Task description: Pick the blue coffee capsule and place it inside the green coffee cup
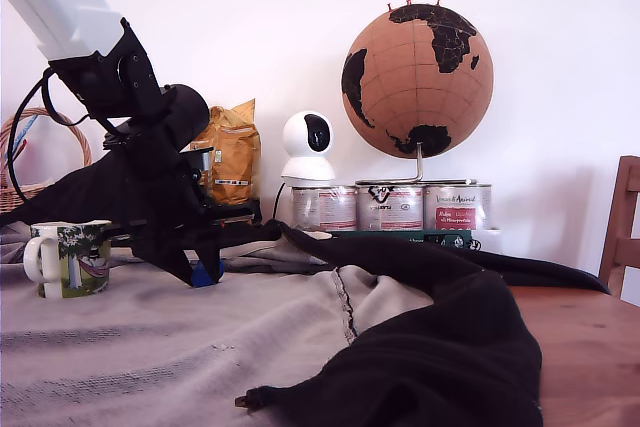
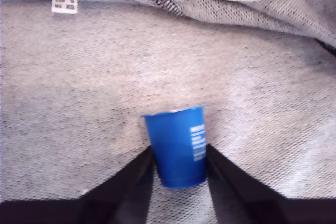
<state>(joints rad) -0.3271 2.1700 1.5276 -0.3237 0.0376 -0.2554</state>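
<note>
The blue coffee capsule (image 2: 177,148) lies on its side on the grey cloth with its wider rim away from my gripper and a pale printed mark on its side. My gripper (image 2: 178,153) has a dark finger (image 2: 137,174) pressed against each side of the capsule's narrower half. In the exterior view the gripper (image 1: 200,267) reaches down to the cloth, and only a sliver of the blue capsule (image 1: 208,273) shows beneath it. The green coffee cup (image 1: 70,259), a white-handled mug with a tree print, stands upright at the exterior view's left, well apart from the gripper.
A grey cloth (image 1: 250,337) covers the table. A black garment (image 1: 440,347) lies across the exterior view's right. Behind stand a yellow bag (image 1: 232,157), a white camera (image 1: 308,147), tins (image 1: 390,207) and a globe (image 1: 417,79). A basket (image 1: 40,147) sits far left, a chair (image 1: 622,232) far right.
</note>
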